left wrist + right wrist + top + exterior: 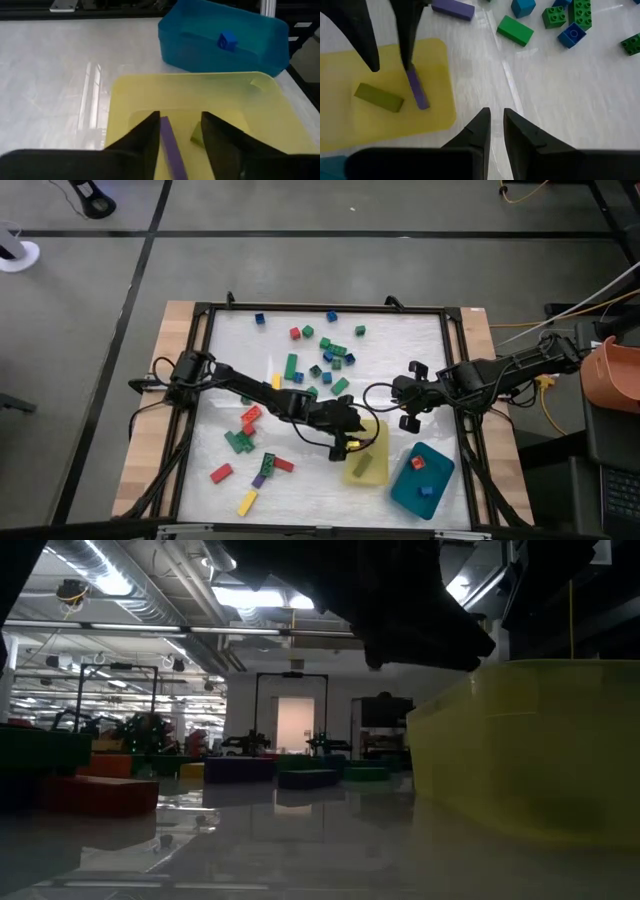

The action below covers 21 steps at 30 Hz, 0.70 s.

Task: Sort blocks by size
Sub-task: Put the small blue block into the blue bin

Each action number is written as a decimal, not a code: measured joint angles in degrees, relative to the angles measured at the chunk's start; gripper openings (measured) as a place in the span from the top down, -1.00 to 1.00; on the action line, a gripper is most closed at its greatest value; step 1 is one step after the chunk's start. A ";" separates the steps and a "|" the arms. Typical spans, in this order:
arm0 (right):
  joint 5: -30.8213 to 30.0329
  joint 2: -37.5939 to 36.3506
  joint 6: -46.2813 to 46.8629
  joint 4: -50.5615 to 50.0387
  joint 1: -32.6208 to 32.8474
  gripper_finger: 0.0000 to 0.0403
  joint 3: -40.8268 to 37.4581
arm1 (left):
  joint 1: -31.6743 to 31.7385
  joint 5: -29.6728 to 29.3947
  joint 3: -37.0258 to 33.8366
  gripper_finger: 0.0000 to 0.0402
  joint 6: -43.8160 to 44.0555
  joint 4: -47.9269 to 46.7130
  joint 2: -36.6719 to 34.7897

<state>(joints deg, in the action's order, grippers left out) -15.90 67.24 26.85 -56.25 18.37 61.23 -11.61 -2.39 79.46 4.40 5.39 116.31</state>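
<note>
The left gripper (352, 442) hangs over the yellow tray (375, 448) at the near middle of the table (420, 350). Its fingers (145, 137) stand a little apart, and a purple brick (172, 147) shows between them, close against one finger — whether it is gripped I cannot tell. In the right wrist view that brick (416, 89) slants down onto the tray floor, beside an olive-green brick (378, 97) lying flat there.

The right gripper (405, 402) waits just right of the tray's far end, fingers (477, 131) narrow, nearly touching, holding nothing.

The teal tray (422, 478) sits at the near right, just beside the yellow one, with a red cube (417, 464) and a blue cube (427, 490) in it.

The other blocks (325, 358) lie loose on the table — one cluster far of centre, more at the near left.
</note>
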 joint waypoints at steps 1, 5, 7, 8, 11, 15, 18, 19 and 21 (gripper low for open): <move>0.00 0.00 0.02 0.00 -0.02 0.74 0.00 | 0.11 0.00 0.00 0.24 0.00 -0.05 -0.01; 0.00 0.00 0.04 0.03 -0.01 0.74 0.02 | 2.15 0.14 0.00 0.12 0.00 -1.62 -1.93; 0.02 0.00 0.04 -0.09 0.00 0.74 0.03 | 4.21 0.06 0.00 0.10 0.01 -3.85 -3.53; 0.03 0.00 0.04 -0.12 -0.02 0.74 0.04 | 5.52 0.02 0.00 0.10 0.05 -5.53 -4.34; 0.04 0.00 0.07 -0.42 0.00 0.74 0.04 | 9.43 -0.16 0.00 0.09 0.32 -11.44 -6.35; 0.04 0.00 0.06 -0.56 -0.02 0.74 0.04 | 14.36 -0.37 0.04 0.09 -0.07 -19.37 -7.34; 0.04 0.00 0.06 -0.58 -0.02 0.74 0.04 | 17.23 -0.39 0.02 0.09 0.08 -25.74 -6.76; 0.04 0.00 0.05 -0.59 -0.01 0.74 0.04 | 17.97 -0.37 0.04 0.09 -0.22 -27.38 -6.45; 0.04 0.00 0.04 -0.59 0.00 0.74 0.04 | 19.12 -0.39 -0.14 0.09 -0.35 -31.46 -5.98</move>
<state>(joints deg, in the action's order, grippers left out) -15.86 67.24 26.89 -56.84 18.37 61.28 7.51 -2.79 79.32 4.05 -26.06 110.33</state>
